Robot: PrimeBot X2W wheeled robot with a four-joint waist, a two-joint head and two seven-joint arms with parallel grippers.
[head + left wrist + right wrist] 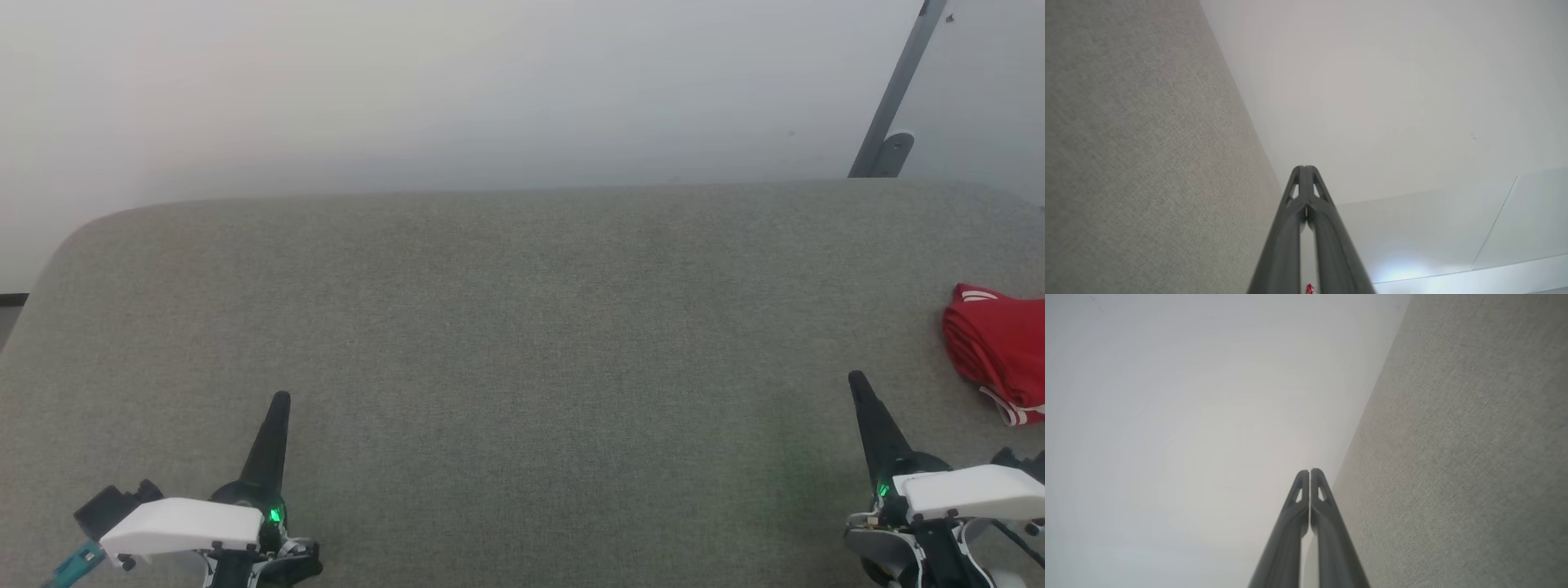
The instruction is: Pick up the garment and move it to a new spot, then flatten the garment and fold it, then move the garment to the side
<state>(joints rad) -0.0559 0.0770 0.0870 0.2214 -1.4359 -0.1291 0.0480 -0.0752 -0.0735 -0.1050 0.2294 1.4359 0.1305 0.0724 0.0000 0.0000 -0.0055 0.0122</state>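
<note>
Head view: the left claw (280,400) sat at 7 o'clock, its two dark fingers pressed together into one spike, holding nothing; the right claw (856,377) sat at 5 o'clock, likewise shut and empty; neither touched the garment (1000,347), which lay folded in a red stack with white stripe trim at 3 o'clock, cut by the frame edge, near the right claw and toward its 1 o'clock; it rested on a grey cloth-covered tabletop (522,327) with rounded far corners; a pale wall (408,98) rose behind, and a grey slanted bar (894,90) stood at 1 o'clock; the left fingers leaned slightly toward 1 o'clock, the right toward 11 o'clock, white wrist housings and green lights at their bases.

Left wrist view: the left claw (1304,168) rose from 6 o'clock, tips meeting; the tabletop (1126,163) ran along 9 o'clock, the wall (1372,102) elsewhere.

Right wrist view: the right claw (1310,470) rose from 6 o'clock, tips closed; the tabletop (1453,457) lay at 3 o'clock, the wall (1167,416) at 9.
</note>
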